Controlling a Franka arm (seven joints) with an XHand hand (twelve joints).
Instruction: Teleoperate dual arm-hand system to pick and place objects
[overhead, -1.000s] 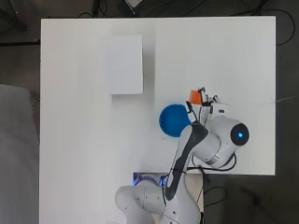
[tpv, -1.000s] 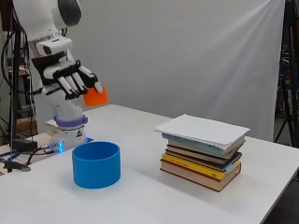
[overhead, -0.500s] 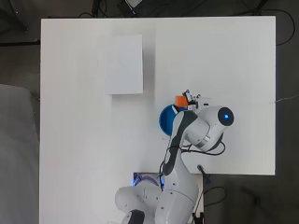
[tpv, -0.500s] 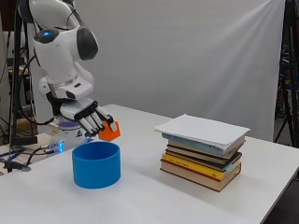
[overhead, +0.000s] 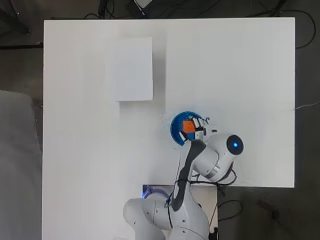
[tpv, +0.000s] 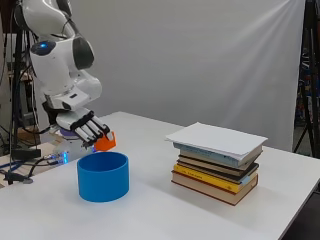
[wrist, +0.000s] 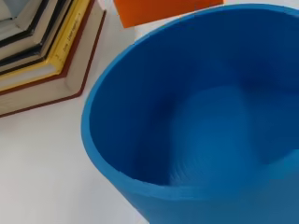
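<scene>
Table (overhead: 75, 175): carries the cup and the stack of books — the arm's base sits at its near edge.
Cup (tpv: 103, 176): stands upright on the table, close in front of the arm's base, well apart from the books.
Stack of books (tpv: 216, 167): lies farther out from the arm than the cup, to the cup's right in the side view, up and left of it in the overhead view.
Sheet of paper (overhead: 134, 69): lies on top of the stack.
Hand (tpv: 84, 126): above the cup's rim, on the arm's side.
Block (tpv: 105, 142): in the hand's fingers, over the cup's opening — above the rim, not inside.
</scene>
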